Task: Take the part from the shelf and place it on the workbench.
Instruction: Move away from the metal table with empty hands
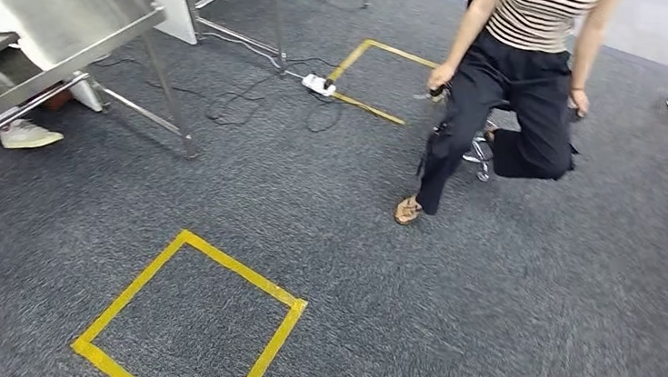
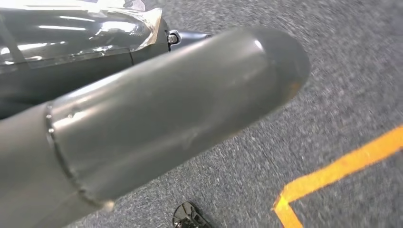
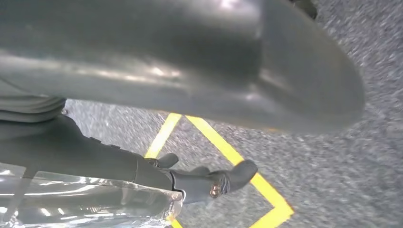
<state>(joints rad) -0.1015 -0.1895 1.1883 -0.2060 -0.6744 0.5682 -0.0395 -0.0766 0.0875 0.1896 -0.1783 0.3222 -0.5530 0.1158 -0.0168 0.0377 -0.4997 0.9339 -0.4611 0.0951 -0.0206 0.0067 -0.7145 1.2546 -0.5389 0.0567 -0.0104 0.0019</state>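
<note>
Part: where it lies cannot be told, for no view makes it out clearly. The left hand [image 2: 157, 123] hangs low over the floor, its thick grey thumb stretched out across the left wrist view; whether it is released or clenched cannot be told. The right hand [image 3: 190, 61] hangs likewise, thumb extended above a corner of yellow tape, its grasp just as unclear. In the head view, grey carpet [image 1: 485, 302] covers the floor. A yellow tape square [image 1: 134, 291] lies at 7 o'clock, a second tape square [image 1: 388, 52] at 12. A steel table [image 1: 54, 9] stands at 10 o'clock, a white shoe [image 1: 27, 134] under its edge. A power strip [image 1: 318, 84] with black cables [image 1: 237, 107] lies near 12. A person [image 1: 502, 103] in black trousers sits at 1 o'clock.
</note>
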